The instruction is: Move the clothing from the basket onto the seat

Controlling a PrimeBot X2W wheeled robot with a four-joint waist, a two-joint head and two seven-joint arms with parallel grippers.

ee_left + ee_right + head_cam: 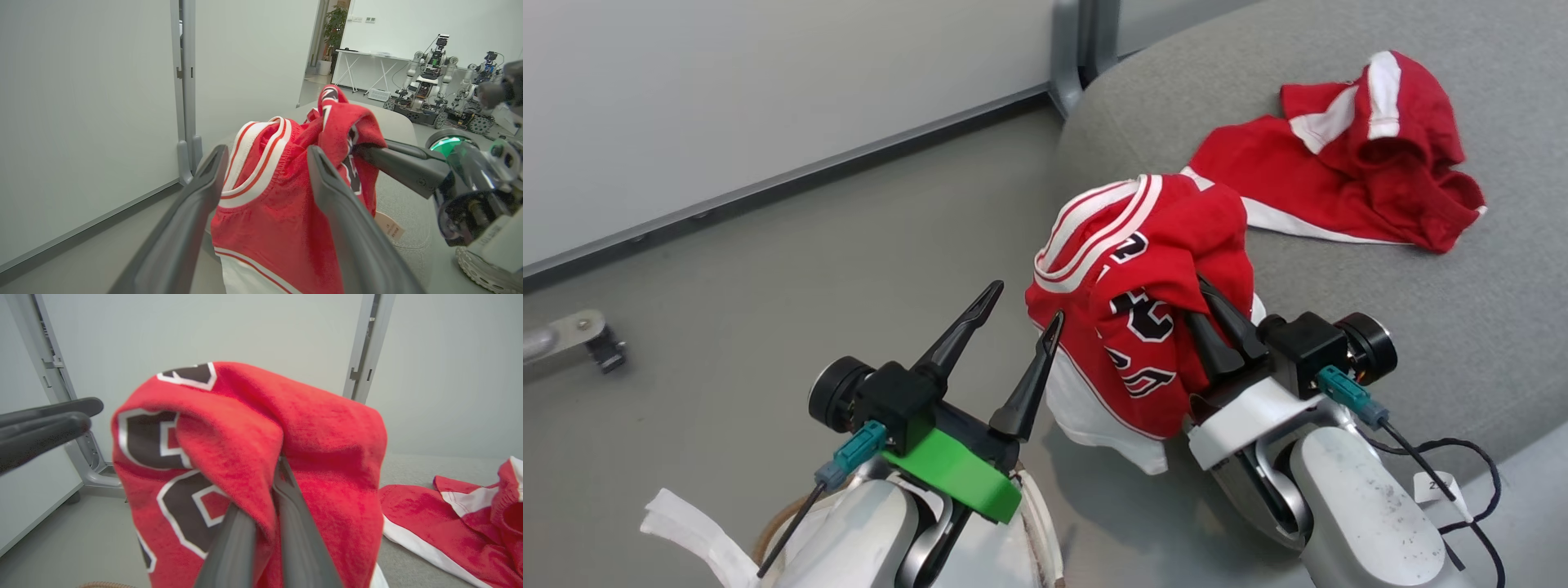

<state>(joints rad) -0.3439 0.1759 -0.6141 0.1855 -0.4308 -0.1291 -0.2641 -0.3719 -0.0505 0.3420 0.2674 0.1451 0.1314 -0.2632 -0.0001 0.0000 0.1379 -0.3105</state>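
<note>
Slippage worries us: head view shows right gripper [1221,327] jaws clamped on the jersey [1143,302] at the seat [1421,327] edge, shorts [1339,180] beyond. Left wrist view: left gripper [267,153] jaws stand open just beside it, risking a snag. Right wrist view: the thin pinched fold could slip to the floor [61,547].

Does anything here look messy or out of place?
Nothing looks damaged. The jersey hangs bunched from the shut right end effector over the edge of the seat, and the shorts lie crumpled on it rather than flat.
</note>
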